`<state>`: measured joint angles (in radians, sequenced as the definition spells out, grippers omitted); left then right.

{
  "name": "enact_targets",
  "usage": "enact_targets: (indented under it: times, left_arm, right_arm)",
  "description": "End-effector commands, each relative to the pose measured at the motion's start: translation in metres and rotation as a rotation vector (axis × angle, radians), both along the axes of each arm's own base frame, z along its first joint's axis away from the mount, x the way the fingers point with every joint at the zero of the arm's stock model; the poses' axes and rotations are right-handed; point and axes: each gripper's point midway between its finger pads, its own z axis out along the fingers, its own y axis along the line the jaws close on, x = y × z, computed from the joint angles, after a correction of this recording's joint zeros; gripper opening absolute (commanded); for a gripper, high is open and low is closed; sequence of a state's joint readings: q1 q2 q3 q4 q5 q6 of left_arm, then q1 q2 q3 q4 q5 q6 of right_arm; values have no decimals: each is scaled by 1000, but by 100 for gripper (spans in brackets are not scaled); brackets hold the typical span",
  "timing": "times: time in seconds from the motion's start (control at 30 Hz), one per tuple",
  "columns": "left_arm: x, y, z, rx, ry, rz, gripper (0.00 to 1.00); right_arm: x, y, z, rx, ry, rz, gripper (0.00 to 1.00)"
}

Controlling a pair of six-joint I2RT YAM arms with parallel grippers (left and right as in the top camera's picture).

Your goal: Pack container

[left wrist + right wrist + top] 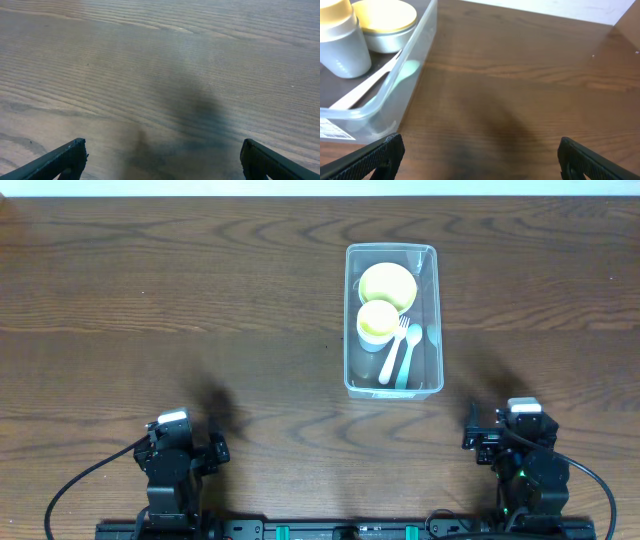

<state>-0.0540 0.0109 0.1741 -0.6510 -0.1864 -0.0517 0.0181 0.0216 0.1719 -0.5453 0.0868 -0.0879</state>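
Left end effector [162,167]: released, fingers spread wide, empty, above bench [150,60] wood.
Right end effector [480,162]: released, empty, near container [395,95] corner.
Container: clear, standing on bench right of centre, ahead of right arm [530,470].
Contents: yellow bowl [388,283] at far end, cup [378,323] beside it, white fork [392,352] and pale spoon [408,352] side by side.

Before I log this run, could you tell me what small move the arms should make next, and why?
I would probably leave the left gripper and right gripper parked: the yellow bowl, cup, fork and spoon already lie inside the container, and both jaws stand open, holding nothing.
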Motion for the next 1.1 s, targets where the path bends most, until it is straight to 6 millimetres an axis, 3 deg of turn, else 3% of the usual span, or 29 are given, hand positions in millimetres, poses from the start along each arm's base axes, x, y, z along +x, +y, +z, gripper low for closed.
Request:
enact_targets:
  times: [0.0,1.07]
  left_arm:
    - [-1,2,-2,-2,2,11,98]
    - [-1,2,-2,-2,2,11,98]
  right_arm:
    - [1,2,-8,19,2,5,99]
    - [2,5,-6,26,-6,24,99]
